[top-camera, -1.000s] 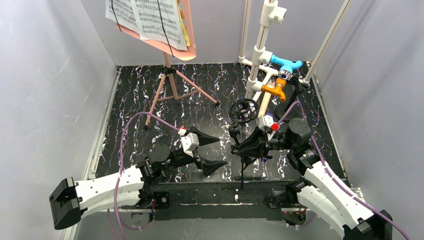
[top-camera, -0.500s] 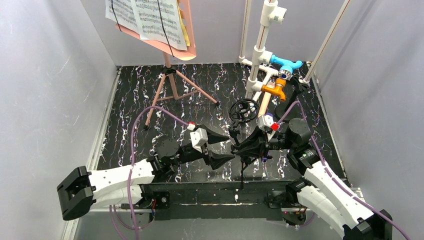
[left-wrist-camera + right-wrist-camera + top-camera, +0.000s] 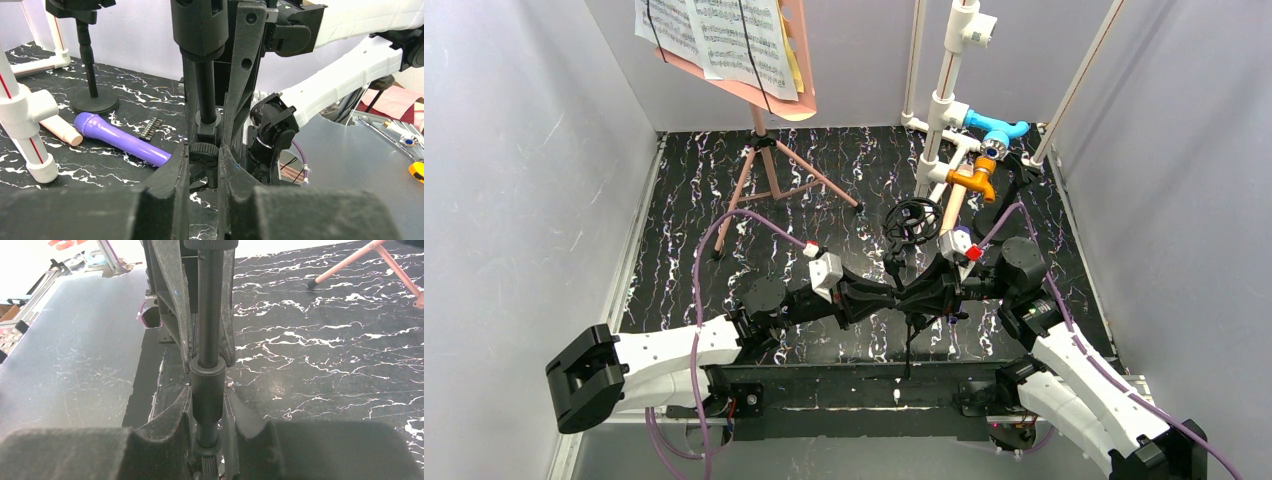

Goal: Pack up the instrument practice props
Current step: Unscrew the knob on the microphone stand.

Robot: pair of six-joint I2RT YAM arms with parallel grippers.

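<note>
A small black tripod [image 3: 910,228] with a ring mount on top is held up off the table by my right gripper, and both grippers meet at its pole. My right gripper [image 3: 912,298] is shut on the pole's thick collar [image 3: 208,385]. My left gripper [image 3: 890,296] comes from the opposite side, with its jaws shut on the knurled knob [image 3: 204,151] low on the same tripod. Beyond it, a purple microphone [image 3: 119,139] and a beige microphone [image 3: 61,131] lie on the table. The pink sheet-music holder [image 3: 765,165] stands at the back left with printed music pages [image 3: 724,35] on it.
The white pipe frame [image 3: 948,100] with blue [image 3: 1000,131] and orange [image 3: 977,180] fittings rises at the back right. A second black stand with a round base [image 3: 94,103] stands near it. Grey walls enclose the marbled black table [image 3: 684,200].
My left arm has swung right to the tripod, and its wide-open jaws have closed on the knob. The right arm and the tripod have stayed put.
</note>
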